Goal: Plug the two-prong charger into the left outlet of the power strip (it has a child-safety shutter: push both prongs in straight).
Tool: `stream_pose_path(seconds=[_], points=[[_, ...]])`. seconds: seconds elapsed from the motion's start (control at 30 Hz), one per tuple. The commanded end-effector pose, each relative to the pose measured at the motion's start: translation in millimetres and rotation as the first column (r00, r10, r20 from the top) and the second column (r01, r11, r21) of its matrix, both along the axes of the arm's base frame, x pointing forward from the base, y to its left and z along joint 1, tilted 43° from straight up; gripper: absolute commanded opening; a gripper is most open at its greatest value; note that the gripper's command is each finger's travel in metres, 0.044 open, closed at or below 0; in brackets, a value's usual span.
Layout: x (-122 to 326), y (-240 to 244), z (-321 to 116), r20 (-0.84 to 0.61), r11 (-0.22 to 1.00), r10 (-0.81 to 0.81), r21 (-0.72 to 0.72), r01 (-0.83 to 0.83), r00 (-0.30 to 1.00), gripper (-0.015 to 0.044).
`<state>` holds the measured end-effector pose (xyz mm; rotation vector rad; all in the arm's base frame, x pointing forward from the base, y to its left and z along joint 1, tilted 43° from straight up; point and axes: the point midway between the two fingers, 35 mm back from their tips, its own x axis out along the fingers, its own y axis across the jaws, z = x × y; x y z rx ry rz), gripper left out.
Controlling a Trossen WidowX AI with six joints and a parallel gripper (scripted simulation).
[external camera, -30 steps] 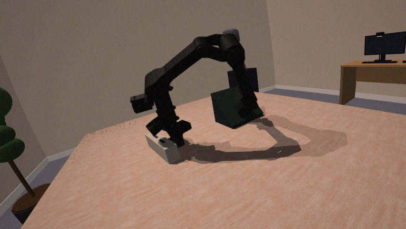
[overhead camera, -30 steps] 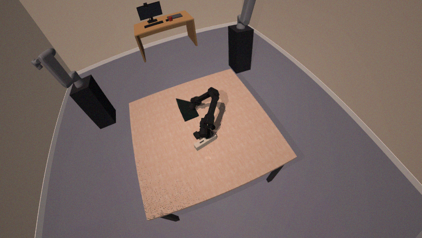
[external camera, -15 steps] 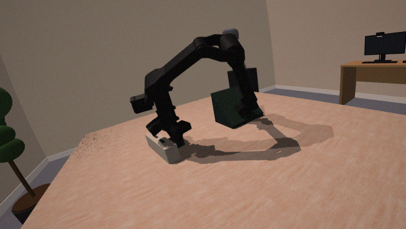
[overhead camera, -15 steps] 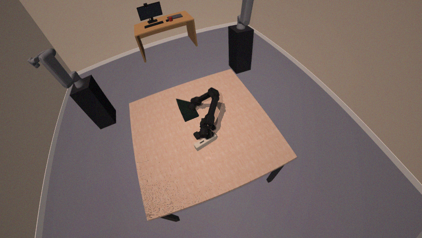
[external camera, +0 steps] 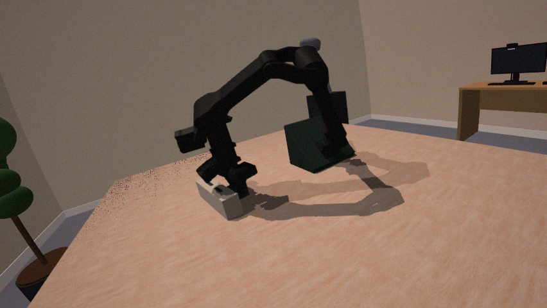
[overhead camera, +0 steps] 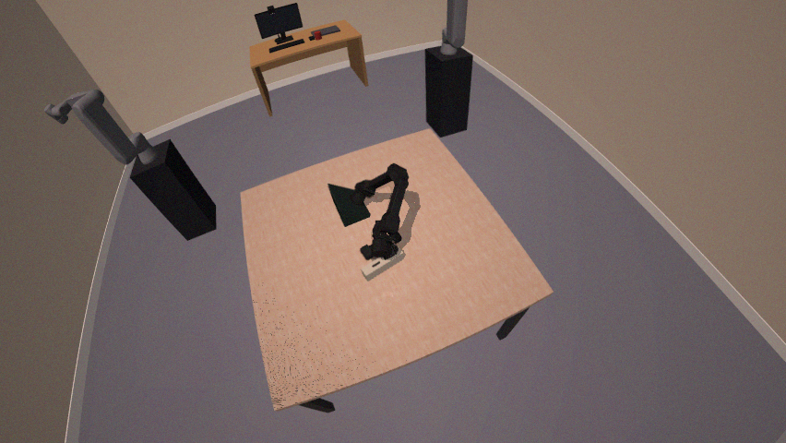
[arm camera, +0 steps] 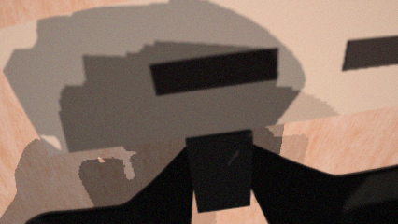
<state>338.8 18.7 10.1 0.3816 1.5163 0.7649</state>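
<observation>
Pincer [arm camera: 220, 187] clamped on the dark charger [arm camera: 220, 170], low over the pale power strip [external camera: 219, 199] on the table [external camera: 344, 248].

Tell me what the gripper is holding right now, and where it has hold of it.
The gripper is shut on the dark charger, clamping its body on two opposite sides, above the power strip.
</observation>
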Motion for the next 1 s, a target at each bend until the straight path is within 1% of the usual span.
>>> stream_pose_path(seconds=[0.0, 0.97], points=[[9.6, 1.4, 2.8, 0.028, 1.000, 0.000, 0.000, 0.000, 1.000, 0.0000], [19.8, 2.2, 5.8, 0.028, 1.000, 0.000, 0.000, 0.000, 1.000, 0.0000]])
